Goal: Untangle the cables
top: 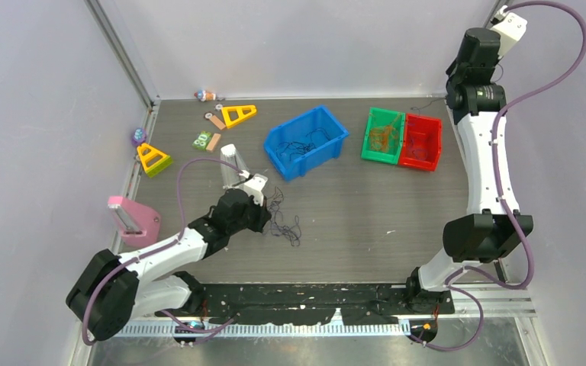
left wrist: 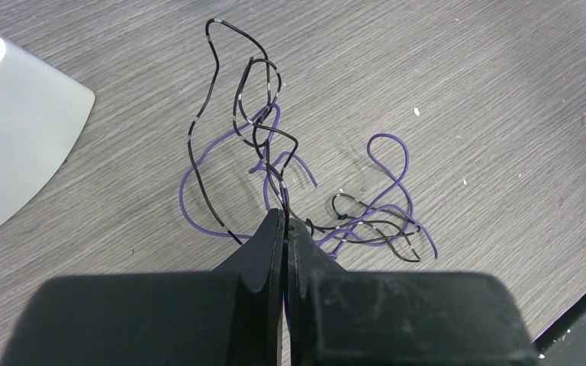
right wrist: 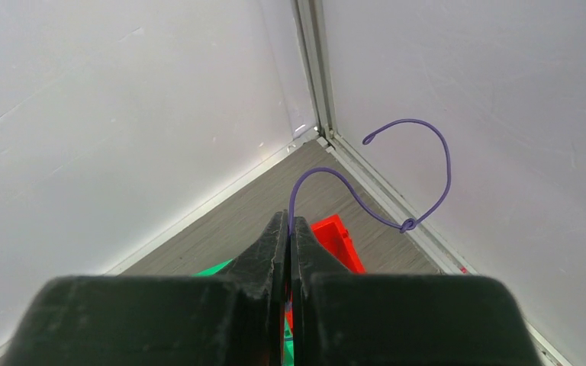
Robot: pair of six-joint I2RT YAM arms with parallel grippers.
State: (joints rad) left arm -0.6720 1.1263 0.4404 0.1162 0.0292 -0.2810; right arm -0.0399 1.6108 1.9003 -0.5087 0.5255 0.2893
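A loose tangle of black and purple cables (left wrist: 275, 145) lies on the grey table; it shows in the top view (top: 284, 219) left of centre. My left gripper (left wrist: 284, 219) is shut on a black strand of the tangle, low over the table (top: 262, 200). My right gripper (right wrist: 289, 223) is shut on one purple cable (right wrist: 427, 152) with a small knot in it. It holds the cable high in the back right corner, above the red bin (right wrist: 336, 236). In the top view the right gripper (top: 453, 93) is beside the red bin (top: 421, 142).
A blue bin (top: 307, 141) holds black wires and a green bin (top: 382, 135) holds orange ones. A white block (left wrist: 15, 130) stands left of the tangle. Yellow triangles (top: 237, 114), a pink piece (top: 133, 221) and small toys lie at the left.
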